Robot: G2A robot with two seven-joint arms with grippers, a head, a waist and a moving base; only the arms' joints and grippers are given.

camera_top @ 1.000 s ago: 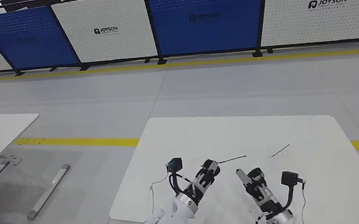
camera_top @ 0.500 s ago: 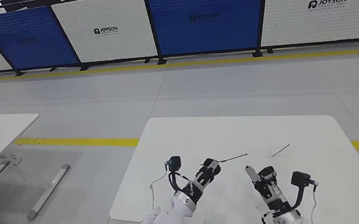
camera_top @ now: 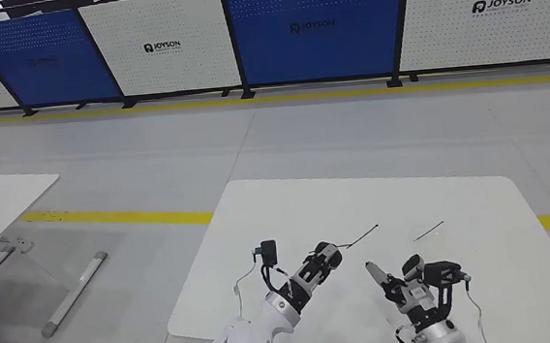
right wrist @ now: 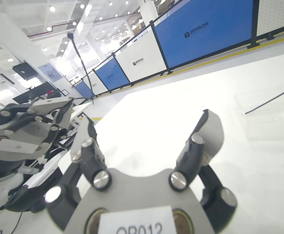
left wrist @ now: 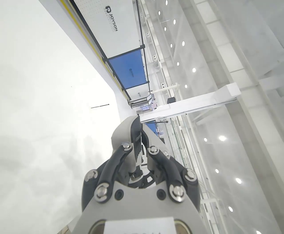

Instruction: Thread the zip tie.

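Nearest the robot, the right gripper (right wrist: pixel 147 125) hangs with its jaws spread wide and nothing between them, just beside the held zip tie (camera_top: pixel 358 236) and a little nearer the robot than it. The left gripper (camera_top: pixel 327 253) is clenched on one end of that tie and holds it clear of the table (camera_top: pixel 306 198). From this pinch the thin black strip runs away from the robot and slants toward the right arm's side. Its small blocky head sits at the free far end, raised in the right wrist view. The head therefore lies ahead of the open right gripper and toward the left arm's side, and that is probably the end the right gripper must reach. Farther out, beyond the held tie and well apart from it, a spare zip tie (camera_top: pixel 429 229) lies flat on the table.
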